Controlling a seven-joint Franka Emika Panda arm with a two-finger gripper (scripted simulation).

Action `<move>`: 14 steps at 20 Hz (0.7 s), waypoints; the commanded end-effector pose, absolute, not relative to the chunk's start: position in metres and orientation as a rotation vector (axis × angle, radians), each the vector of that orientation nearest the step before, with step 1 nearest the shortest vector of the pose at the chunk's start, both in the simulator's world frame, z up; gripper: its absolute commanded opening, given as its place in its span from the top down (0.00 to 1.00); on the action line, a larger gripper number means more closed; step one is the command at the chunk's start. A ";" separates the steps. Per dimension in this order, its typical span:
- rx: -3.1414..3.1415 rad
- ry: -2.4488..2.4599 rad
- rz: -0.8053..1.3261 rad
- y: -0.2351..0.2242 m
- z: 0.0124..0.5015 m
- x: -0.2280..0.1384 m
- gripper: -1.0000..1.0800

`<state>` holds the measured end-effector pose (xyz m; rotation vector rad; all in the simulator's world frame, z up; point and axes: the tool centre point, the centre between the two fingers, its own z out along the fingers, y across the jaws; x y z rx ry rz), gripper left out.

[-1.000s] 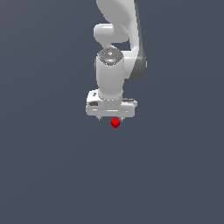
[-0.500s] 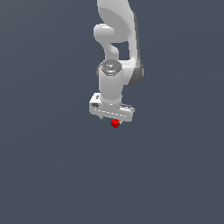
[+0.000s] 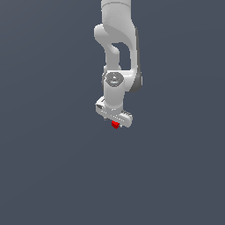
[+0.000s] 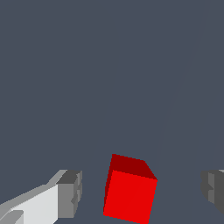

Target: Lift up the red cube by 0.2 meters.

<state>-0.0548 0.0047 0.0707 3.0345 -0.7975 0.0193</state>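
Starting nearest the wrist camera, the hand (image 4: 142,192) is seen spread wide, with one grey fingertip (image 4: 70,194) on one side of the red cube (image 4: 129,189) and the other fingertip (image 4: 213,190) on the far side, a clear gap being left on both sides so that nothing is gripped. The cube is found between the fingers, nearer to one than to the other, and turned somewhat askew to the line on which they close. In the exterior view the same cube (image 3: 115,125) is seen just under the white hand (image 3: 115,118), resting on the plain dark grey tabletop (image 3: 52,176), which stretches away bare behind it; the white arm (image 3: 117,48) rises beyond and above. The cube is judged to be light, rigid and smooth-faced, so that little force should be needed, though a slip or a twist is to be feared if it is pinched on its edges. The hold is best taken on two opposite flat faces, near their middle, with the fingers brought low enough to cover a good part of each face. Because the cube sits off-centre and rotated, it may be pushed or turned as the fingers close; squaring the hand to it first would be the safer course before any lift is tried.
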 end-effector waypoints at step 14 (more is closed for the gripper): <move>2.930 -1.129 0.000 0.021 0.020 -0.078 0.04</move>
